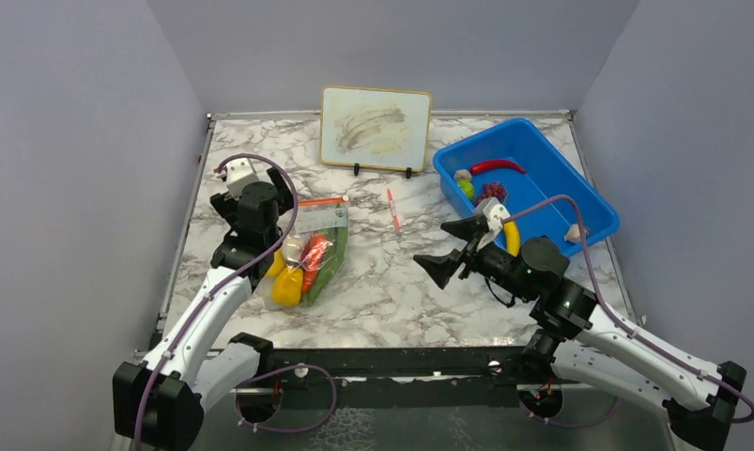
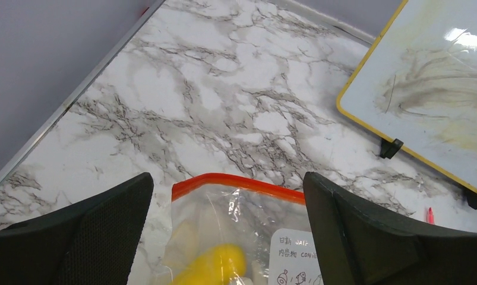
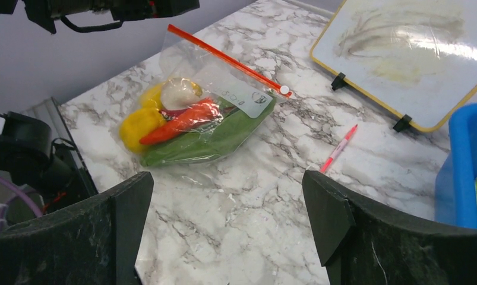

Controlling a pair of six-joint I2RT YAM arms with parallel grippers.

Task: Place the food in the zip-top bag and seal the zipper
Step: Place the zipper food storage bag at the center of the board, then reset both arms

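Clear plastic of the zip-top bag (image 3: 206,119) lies flat on the marble table (image 1: 382,282), left of centre, with the yellow pepper (image 3: 138,126), carrot (image 3: 182,122), green pod (image 3: 212,139) and mushroom (image 3: 177,92) already inside. Its zipper (image 2: 236,181) faces away from my bases; I cannot tell whether it is sealed. My left claw (image 2: 227,181) hangs over that strip, wide and empty, placed, I judge, to work the mouth. My right claw (image 3: 227,178), equally wide and empty, hovers between the bag and the blue bin (image 1: 551,178), where the banana (image 1: 512,235) and chili (image 1: 495,166) wait.

The clear zip-top bag (image 3: 224,77) lies flat near the left edge, its red-orange zipper (image 3: 224,57) toward the far edge. It holds more than 4 pieces, among them yellow pepper (image 3: 138,126), orange carrot (image 3: 182,122), green pod (image 3: 218,139), white mushroom (image 3: 177,94). The red chili (image 1: 495,166) and banana (image 1: 512,237) sit in the left part of the blue bin.
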